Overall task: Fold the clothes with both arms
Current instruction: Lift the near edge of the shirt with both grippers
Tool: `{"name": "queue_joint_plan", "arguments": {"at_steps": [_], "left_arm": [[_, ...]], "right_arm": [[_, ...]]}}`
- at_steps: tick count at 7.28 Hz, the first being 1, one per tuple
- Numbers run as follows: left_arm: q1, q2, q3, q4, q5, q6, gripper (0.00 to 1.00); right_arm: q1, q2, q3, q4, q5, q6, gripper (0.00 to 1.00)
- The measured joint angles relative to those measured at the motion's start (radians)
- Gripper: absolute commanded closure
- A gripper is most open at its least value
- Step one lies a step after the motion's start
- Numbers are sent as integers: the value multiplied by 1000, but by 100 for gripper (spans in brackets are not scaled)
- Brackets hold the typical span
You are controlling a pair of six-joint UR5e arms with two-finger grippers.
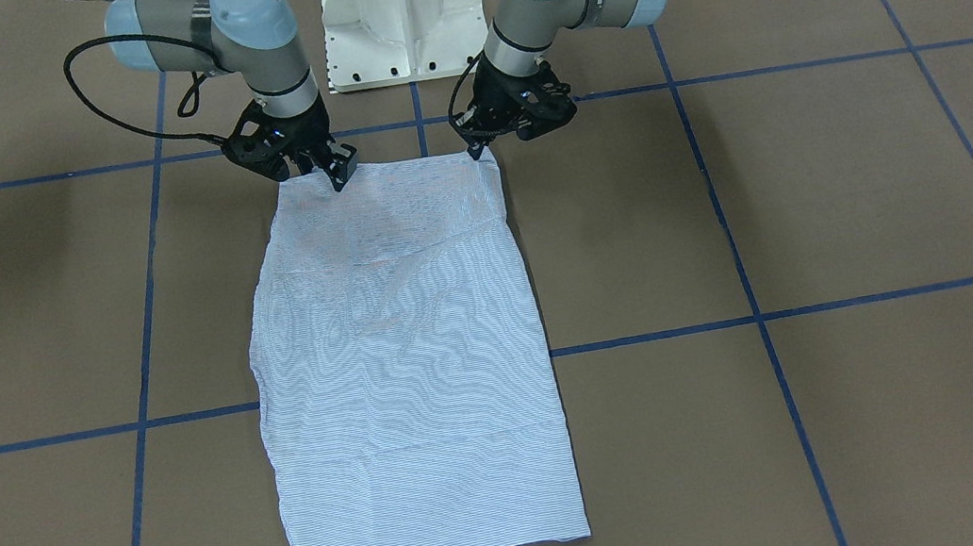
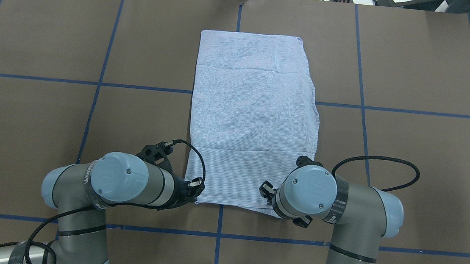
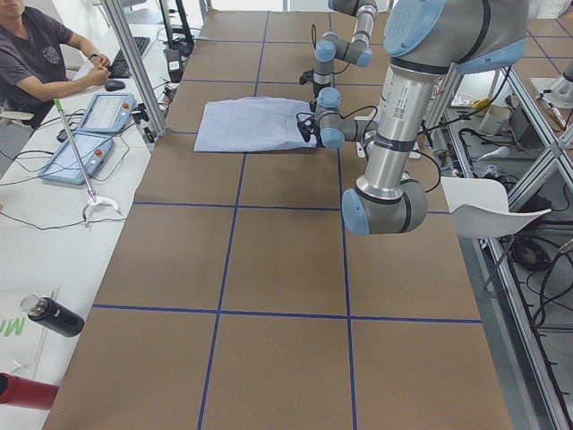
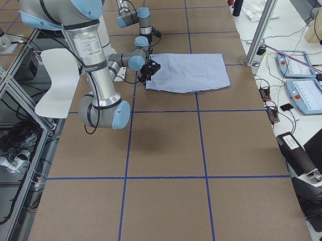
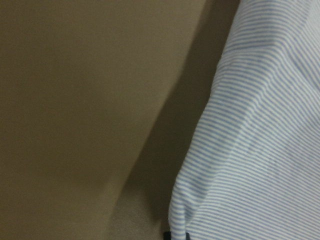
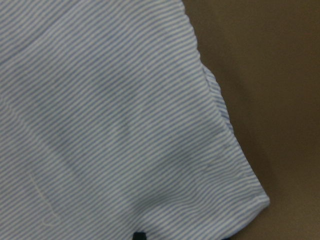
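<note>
The striped shirt [image 1: 404, 361] lies folded into a tall flat rectangle in the middle of the table, also seen from overhead [image 2: 253, 116]. Buttons, collar and label are hidden. My left gripper [image 1: 477, 152] is at the shirt's near corner on my left [image 2: 197, 188], shut on the cloth. The left wrist view shows the fabric [image 5: 260, 150] gathered down to a fingertip. My right gripper [image 1: 339, 175] is at the other near corner [image 2: 267, 191], closing on the cloth. The right wrist view shows the fabric [image 6: 110, 125] reaching down to a dark fingertip.
The white pedestal base [image 1: 397, 9] stands just behind both grippers. Blue tape lines cross the brown table [image 2: 55, 48]. An operator [image 3: 36, 54] sits at a side bench with control tablets [image 3: 85, 143]. Bottles [image 3: 49, 315] lie at the bench's near end.
</note>
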State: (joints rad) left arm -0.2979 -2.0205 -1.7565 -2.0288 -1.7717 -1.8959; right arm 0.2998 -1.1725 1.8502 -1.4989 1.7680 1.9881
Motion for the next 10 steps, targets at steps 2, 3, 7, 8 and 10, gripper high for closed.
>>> {"name": "queue_joint_plan", "arguments": {"at_steps": [2,3,7,8,10], "left_arm": [[0,1,0,-1,0,0,100],[0,1,0,-1,0,-1,100],[0,-5,-22,0,-7,-4,100],[0,-3,-47,5,-7,-4,100],[0,26,-154,66,-23,-4,100]], "right_arm": [[11,0,4,0,8,-3,100],[17,0,9,0,10,-3,100],[38,-10,53,-1,11,0,100],[44,-25,74,-1,27,-10,100],[61,-68,138,1,100,-50,100]]}}
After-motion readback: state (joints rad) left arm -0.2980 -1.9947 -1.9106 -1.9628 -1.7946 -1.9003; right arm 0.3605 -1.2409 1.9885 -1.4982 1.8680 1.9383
